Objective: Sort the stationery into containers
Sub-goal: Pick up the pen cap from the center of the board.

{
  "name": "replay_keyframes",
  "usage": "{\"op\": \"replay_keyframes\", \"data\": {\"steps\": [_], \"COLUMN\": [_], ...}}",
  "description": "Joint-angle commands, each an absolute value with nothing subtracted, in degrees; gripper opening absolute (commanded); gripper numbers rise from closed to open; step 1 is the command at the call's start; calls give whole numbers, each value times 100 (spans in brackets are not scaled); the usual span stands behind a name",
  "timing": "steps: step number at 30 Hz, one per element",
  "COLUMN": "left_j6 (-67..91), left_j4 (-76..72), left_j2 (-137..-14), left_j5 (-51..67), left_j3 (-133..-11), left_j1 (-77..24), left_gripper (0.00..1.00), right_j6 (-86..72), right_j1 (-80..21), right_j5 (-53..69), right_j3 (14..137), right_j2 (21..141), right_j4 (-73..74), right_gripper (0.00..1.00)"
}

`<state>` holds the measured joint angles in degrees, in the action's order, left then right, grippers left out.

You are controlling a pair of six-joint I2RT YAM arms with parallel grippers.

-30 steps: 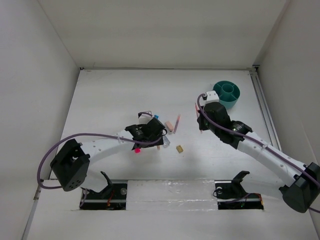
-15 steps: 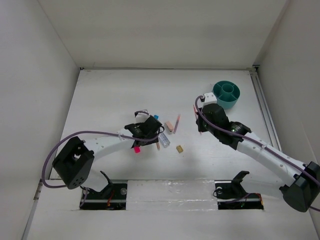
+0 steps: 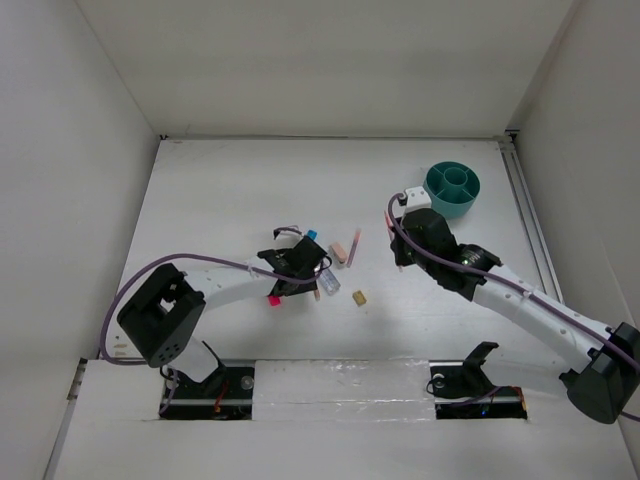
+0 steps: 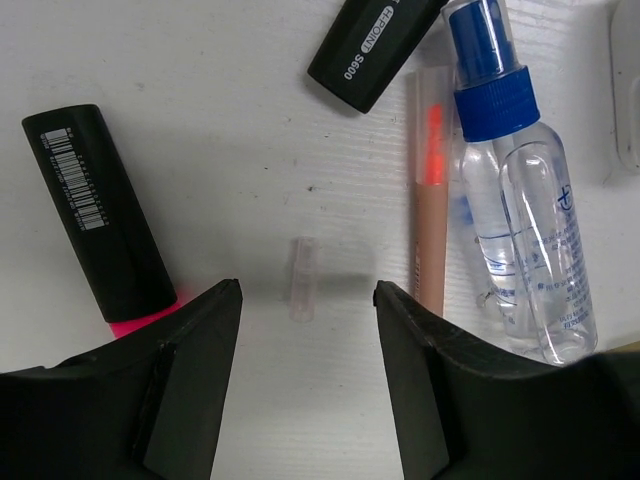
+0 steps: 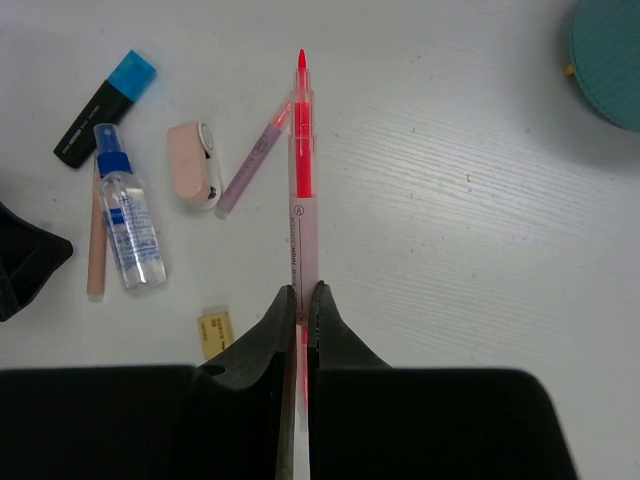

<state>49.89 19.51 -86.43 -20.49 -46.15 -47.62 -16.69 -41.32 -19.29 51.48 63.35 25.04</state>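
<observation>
My left gripper (image 4: 305, 300) is open low over the table, its jaws either side of a small clear tube (image 4: 301, 279). A black marker with a pink cap (image 4: 100, 228) lies left of it. An orange pencil (image 4: 430, 200), a clear blue-capped bottle (image 4: 525, 230) and a second black marker (image 4: 375, 45) lie to the right. My right gripper (image 5: 302, 292) is shut on a thin pink highlighter pencil (image 5: 300, 150), held above the table. The teal organiser (image 3: 452, 189) stands at the far right, beyond my right gripper (image 3: 400, 252).
A pink eraser (image 5: 192, 163), a thin pink pencil (image 5: 252, 165) and a tiny tan block (image 5: 215, 333) lie between the arms. The blue-capped marker (image 5: 105, 95) lies far left in the right wrist view. White walls close in the table.
My left arm's elbow has swung right and the left gripper has settled over the cluster. My right gripper has drifted slightly left and nearer with the pink pencil.
</observation>
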Motion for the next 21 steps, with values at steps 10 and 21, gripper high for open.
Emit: {"op": "replay_keyframes", "data": {"steps": [10,21], "left_j6": [5027,5027], "left_j4": [2145,2250], "left_j2": [-9008,-9246], "left_j5": [-2039,-1872], "left_j3": [-4623,-4676], "left_j1": [-4755,-4755], "left_gripper": [45,33], "right_j6": [-1582,-1529], "right_j1": [-4175,-4175], "right_j5": [-2074,-2180], "right_j3": [5159,5106], "right_j2": [6056,5810], "right_j4": [2452,2452], "right_gripper": [0,0]}}
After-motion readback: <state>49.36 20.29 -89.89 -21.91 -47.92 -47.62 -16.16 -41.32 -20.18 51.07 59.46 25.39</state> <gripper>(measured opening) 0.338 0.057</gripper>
